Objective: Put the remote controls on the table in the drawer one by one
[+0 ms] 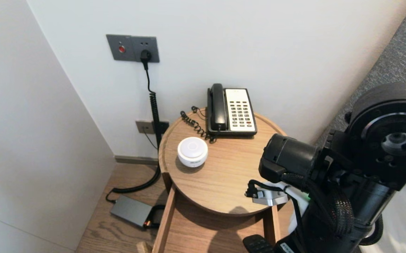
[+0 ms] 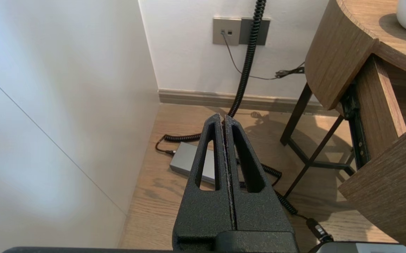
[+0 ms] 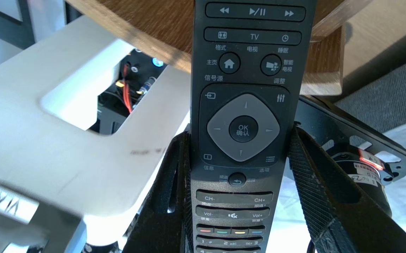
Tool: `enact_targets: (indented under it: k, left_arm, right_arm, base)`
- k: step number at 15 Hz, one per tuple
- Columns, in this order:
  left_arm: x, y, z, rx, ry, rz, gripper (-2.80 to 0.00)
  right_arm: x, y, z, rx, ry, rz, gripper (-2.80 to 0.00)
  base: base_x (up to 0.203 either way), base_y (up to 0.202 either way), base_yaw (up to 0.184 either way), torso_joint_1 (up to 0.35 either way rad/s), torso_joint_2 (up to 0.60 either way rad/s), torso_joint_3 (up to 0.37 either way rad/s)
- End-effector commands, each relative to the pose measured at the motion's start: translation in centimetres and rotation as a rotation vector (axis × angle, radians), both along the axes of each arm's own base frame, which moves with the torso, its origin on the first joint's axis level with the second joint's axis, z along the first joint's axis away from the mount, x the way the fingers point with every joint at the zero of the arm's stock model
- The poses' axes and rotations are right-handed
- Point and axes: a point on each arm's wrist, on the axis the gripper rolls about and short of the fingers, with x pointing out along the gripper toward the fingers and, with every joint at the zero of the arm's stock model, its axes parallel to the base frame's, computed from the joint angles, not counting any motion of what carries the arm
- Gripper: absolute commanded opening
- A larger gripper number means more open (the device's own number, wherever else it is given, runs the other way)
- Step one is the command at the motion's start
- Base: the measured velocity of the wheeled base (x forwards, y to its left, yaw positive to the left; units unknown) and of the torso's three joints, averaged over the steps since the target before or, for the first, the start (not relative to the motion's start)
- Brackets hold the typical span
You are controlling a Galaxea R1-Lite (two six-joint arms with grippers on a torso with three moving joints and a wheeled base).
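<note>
Gripping: right claw (image 3: 239,137), jaws half-spread, clamps black rectangular plastic remote control (image 3: 245,63) by near right edge of round wooden counter (image 1: 224,182) | left claw (image 2: 224,121) pressed together, empty, low left.

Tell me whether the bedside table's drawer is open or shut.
Open: the drawer is pulled out from under the round tabletop, side walls and floor exposed.

Remote (image 3: 247,116): slim black TV remote w/ grey 4-way pad round an OK btn, home btn, play/rew/fwd row at far end, CH/Vol rockers + 4 colour keys nearer cam. Btn face toward right wrist cam, long axis bottom-to-top thru frame centre. Clamped mid-body btw fingers of right gripper (image 3: 238,135). Far end overlaps wood table rim (image 3: 146,38), upper centre; contact unclear.
</note>
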Motion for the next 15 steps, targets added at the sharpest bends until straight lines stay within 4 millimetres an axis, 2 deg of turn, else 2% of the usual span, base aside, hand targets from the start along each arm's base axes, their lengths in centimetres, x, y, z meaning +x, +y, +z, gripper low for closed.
enact_targets:
  k: [1,8,15]
  left_arm:
    - [0.1,0.0,-0.4,0.000,0.012,-0.001,-2.80]
    - [0.1,0.0,-0.4,0.000,0.012,0.000,-2.80]
    - [0.1,0.0,-0.4,0.000,0.012,-0.001,-2.80]
  right_arm:
    - [0.6,0.7,-1.2,-0.038,0.037,0.001,-2.80]
    - [1.9,1.8,-3.0,-0.080,0.063,-0.005,-2.80]
    - [3.2,2.3,-3.8,-0.078,-0.029,-0.032,-2.80]
  base:
    - [0.000,0.000,0.000,0.000,0.00,0.000]
    - [0.000,0.000,0.000,0.000,0.00,0.000]
    - [0.000,0.000,0.000,0.000,0.00,0.000]
